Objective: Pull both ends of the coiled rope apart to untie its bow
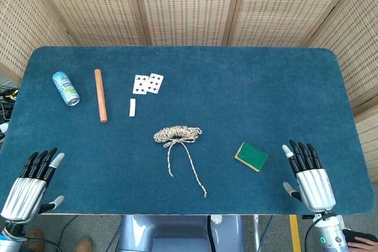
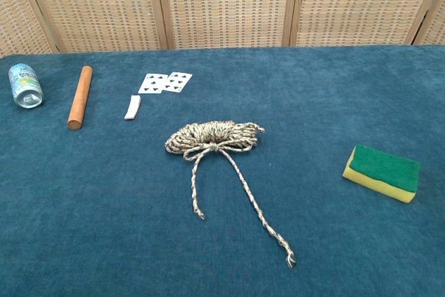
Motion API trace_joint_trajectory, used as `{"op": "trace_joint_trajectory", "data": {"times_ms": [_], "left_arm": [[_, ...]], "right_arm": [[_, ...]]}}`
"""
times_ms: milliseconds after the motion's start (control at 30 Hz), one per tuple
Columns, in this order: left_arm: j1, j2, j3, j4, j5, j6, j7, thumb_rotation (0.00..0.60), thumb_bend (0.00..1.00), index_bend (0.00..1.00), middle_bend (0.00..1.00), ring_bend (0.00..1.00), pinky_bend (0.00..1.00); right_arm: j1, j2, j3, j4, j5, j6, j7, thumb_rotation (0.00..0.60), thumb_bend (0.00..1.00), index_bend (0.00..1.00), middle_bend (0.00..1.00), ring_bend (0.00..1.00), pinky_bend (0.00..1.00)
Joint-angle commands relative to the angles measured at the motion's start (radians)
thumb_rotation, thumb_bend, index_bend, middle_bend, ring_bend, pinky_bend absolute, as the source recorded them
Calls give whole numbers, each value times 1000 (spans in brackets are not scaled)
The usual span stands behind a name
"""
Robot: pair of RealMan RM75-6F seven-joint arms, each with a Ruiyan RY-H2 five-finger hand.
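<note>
We are seeing coiled rope [image 1: 177, 133] lying at desk [image 1: 236, 87] centre, bow still tied — two loose ends trailing toward 6 o'clock, the longer one angling toward 5. Left hand [image 1: 29, 184] resting at 8 o'clock desk edge, fingers [image 1: 44, 160] apart and straight, holding nothing. Right hand [image 1: 310, 178] sitting at 4 o'clock edge — fingers likewise spread, empty. Both hands well apart from rope. Green sponge [image 1: 251, 156] lying between rope and right hand. Can [image 1: 65, 88], wooden rod [image 1: 101, 95], playing cards [image 1: 147, 84], small white piece [image 1: 132, 107] grouped toward 10 o'clock.
</note>
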Motion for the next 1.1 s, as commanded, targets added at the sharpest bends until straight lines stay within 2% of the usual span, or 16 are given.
{"op": "trace_joint_trajectory", "data": {"times_ms": [33, 133, 200, 233, 300, 367, 467, 567, 833, 1100], "left_arm": [[0, -2, -1, 1, -4, -3, 4, 600, 0, 0, 0, 0, 0], [1, -2, -2, 0, -7, -4, 5, 600, 0, 0, 0, 0, 0], [2, -2, -2, 0, -6, -2, 3, 600, 0, 0, 0, 0, 0], [2, -2, -2, 0, -6, -3, 3, 600, 0, 0, 0, 0, 0], [1, -2, -2, 0, -5, -5, 5, 600, 0, 0, 0, 0, 0], [-1, -3, -3, -2, -6, -8, 7, 600, 0, 0, 0, 0, 0], [-4, -5, -5, -3, -12, -15, 12, 600, 0, 0, 0, 0, 0], [-7, -9, -9, -3, -25, -26, 19, 600, 0, 0, 0, 0, 0], [-23, -24, -17, -5, -51, -64, 55, 600, 0, 0, 0, 0, 0], [-32, -32, -22, -7, -74, -82, 71, 600, 0, 0, 0, 0, 0]], "right_arm": [[-3, 0, 5, 2, -3, -5, 1, 600, 0, 0, 0, 0, 0], [5, 6, 3, -5, -24, -27, 14, 600, 0, 3, 0, 0, 0], [35, 25, -5, -31, -56, -76, 40, 600, 16, 42, 0, 0, 0], [50, 36, -6, -44, -67, -97, 47, 600, 88, 93, 0, 0, 0], [97, 52, 0, -76, -108, -149, 62, 600, 344, 209, 0, 0, 0], [138, 65, 8, -108, -134, -198, 73, 600, 659, 323, 0, 0, 0], [223, 76, 25, -169, -160, -317, 83, 600, 842, 396, 0, 0, 0], [299, 68, 48, -213, -137, -453, 50, 600, 912, 431, 0, 0, 0], [417, -15, 88, -224, -28, -702, -144, 600, 932, 442, 0, 0, 0], [469, -131, 115, -202, 96, -797, -283, 600, 945, 445, 0, 0, 0]]}}
